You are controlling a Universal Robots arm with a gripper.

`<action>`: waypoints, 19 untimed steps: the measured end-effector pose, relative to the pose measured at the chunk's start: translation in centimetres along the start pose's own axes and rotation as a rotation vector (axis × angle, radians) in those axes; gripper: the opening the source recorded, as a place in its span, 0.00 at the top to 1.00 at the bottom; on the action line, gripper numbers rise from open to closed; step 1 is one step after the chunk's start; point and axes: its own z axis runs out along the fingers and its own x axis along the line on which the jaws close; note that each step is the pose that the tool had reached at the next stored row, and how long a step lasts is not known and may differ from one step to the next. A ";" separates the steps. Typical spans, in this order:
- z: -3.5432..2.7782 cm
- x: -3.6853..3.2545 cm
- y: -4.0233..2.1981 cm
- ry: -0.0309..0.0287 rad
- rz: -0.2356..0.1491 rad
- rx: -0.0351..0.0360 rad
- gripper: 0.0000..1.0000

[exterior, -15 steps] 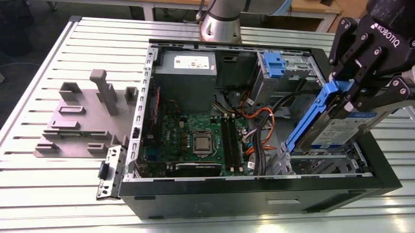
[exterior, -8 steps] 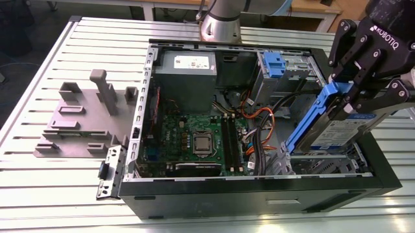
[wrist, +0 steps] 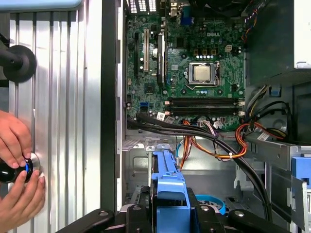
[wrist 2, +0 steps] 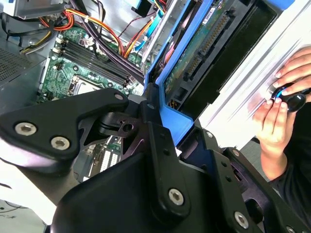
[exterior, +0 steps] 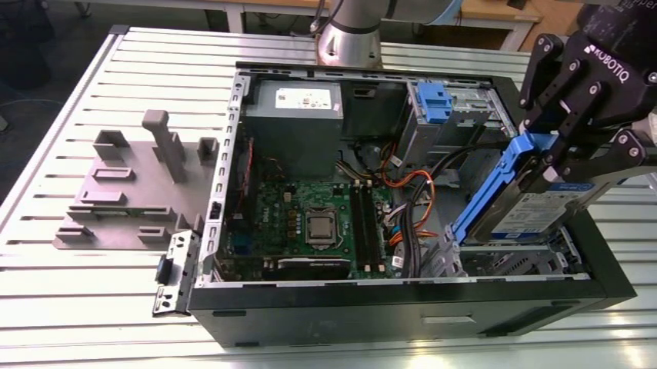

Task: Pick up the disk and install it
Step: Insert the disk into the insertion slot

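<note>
Nearest in the exterior view runs the black front wall of the open computer case [exterior: 411,304], which lies on its side on the slatted metal table [exterior: 103,284]. Just behind that wall, near the middle of the case, the green motherboard [exterior: 308,223] lies flat with orange and black cables [exterior: 411,181] looping off toward three o'clock. At about four o'clock of the case the gripper [exterior: 580,165] holds the disk [exterior: 528,211], its black fingers [exterior: 559,115] clamped on the blue carrier rail at the disk's edges. The disk hangs tilted, label side facing out, with its lower end over the metal bay in that corner of the case, and whether it touches the bay cannot be told. The second wrist view shows the disk's green circuit side [wrist 2: 199,43], and the first wrist view shows the blue rail [wrist: 167,189] between the fingers. On the table beside the case's outer wall, a person's two hands [wrist: 14,141] close around a small black object with a blue light. At nine o'clock, outside the case, the grey slotted stand [exterior: 128,184] sits on the table. Farther back, toward twelve o'clock, are the grey power-supply box [exterior: 298,115] and a drive cage with a blue carrier [exterior: 436,104], and beyond the case the arm's base [exterior: 349,31]
</note>
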 end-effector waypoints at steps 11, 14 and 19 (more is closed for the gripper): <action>-0.04 0.00 -0.01 0.0001 0.012 -0.0004 0.64; 0.02 0.00 -0.01 0.0000 0.012 -0.0004 0.64; 0.19 0.03 -0.02 -0.0002 0.013 -0.0004 0.64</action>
